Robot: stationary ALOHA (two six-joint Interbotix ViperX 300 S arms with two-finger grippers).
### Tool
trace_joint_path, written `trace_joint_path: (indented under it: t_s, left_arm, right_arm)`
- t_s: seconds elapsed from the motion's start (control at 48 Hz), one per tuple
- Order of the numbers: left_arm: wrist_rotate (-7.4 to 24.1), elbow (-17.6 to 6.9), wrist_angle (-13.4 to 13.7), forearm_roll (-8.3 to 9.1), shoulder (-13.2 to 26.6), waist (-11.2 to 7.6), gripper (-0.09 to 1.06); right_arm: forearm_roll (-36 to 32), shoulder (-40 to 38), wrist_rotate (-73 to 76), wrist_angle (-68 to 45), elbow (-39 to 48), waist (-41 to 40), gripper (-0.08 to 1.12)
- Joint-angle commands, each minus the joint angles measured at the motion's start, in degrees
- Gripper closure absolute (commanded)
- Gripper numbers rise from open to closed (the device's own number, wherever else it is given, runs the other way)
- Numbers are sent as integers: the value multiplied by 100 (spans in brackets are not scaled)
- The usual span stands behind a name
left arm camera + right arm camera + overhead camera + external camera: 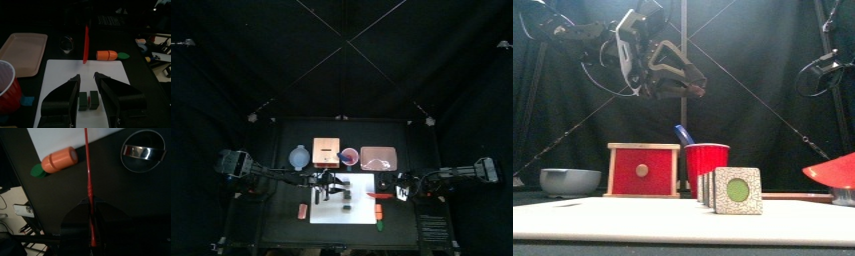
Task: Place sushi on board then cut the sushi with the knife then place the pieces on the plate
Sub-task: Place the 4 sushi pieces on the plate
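Note:
The sushi roll [734,190] stands upright on the white cutting board [356,208], only the middle two of its dark green slices still close together [87,100]. My left gripper [87,78] hangs open above the roll, well clear of it in the front view [657,72]. My right gripper [91,215] is shut on the handle of the red toy knife [87,173]. The knife's [85,44] blade reaches to the board's edge on the far side from the roll. The pink tray [378,157] lies behind the board on the right.
A wooden box with a red drawer front [644,170], a red cup [707,160] holding a blue knife [684,133] and a blue-grey bowl [569,180] stand at the back. A toy carrot [107,55] and a round metal cutter [141,150] lie beside the board.

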Motion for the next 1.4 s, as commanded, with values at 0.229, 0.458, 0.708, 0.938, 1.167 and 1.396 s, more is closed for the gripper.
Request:
trace_joint_path:
  t_s: [0.229,0.458,0.708,0.938,1.167,1.396]
  left_arm:
    - [35,-35,-97,211,-88,193,26]
    - [35,35,-97,316,-88,237,26]
    - [35,132,-149,396,-141,255,27]
    - [9,439,-202,290,-413,272,27]
    - [18,861,-202,220,-738,299,27]
    - [9,1081,-202,176,-958,334,27]
  right_arm:
    - [141,0,-18,0,26,-457,58]
    - [158,-9,0,193,-26,-466,34]
    - [-167,-18,-9,510,-413,-492,30]
    - [-1037,343,-18,-1037,-905,-466,29]
    - [-1916,1441,-26,-2856,-1257,-413,26]
    - [-2215,2522,-35,-3542,-1837,-360,20]
